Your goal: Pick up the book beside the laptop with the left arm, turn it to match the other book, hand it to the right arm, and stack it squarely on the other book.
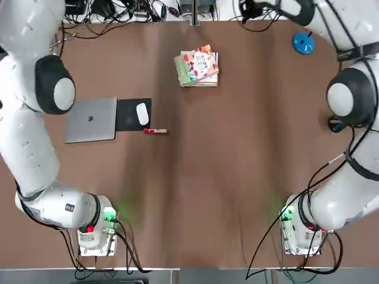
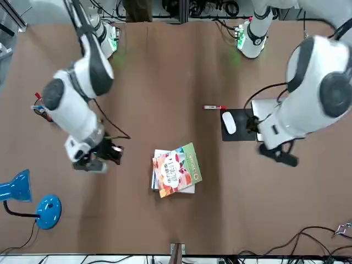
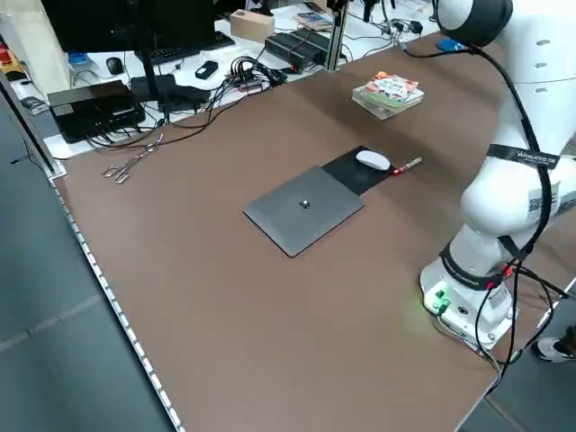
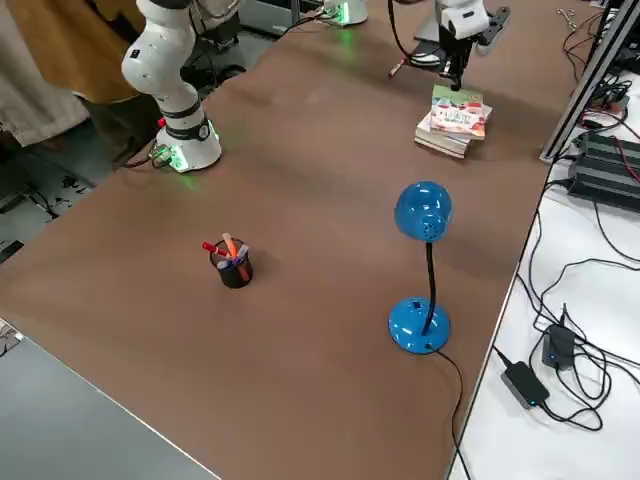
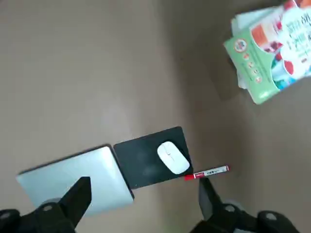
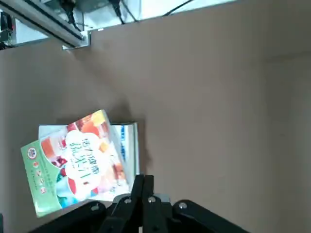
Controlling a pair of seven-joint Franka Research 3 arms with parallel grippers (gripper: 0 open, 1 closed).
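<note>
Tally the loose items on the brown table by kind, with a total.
Books: 3, colourful paperback on two others
Silver laptop: 1
Black mouse pad: 1
White mouse: 1
Red marker: 1
Blue desk lamp: 1
Black pen cup: 1
Total: 9

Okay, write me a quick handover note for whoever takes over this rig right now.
Left gripper: open, empty, above the laptop and mouse pad.
Right gripper: shut, empty, raised near the books.
The colourful book lies on the white book, but skewed, corners overhanging.
Done: pickup, handover, placement.
Left: squaring the top book to the lower one.
</note>
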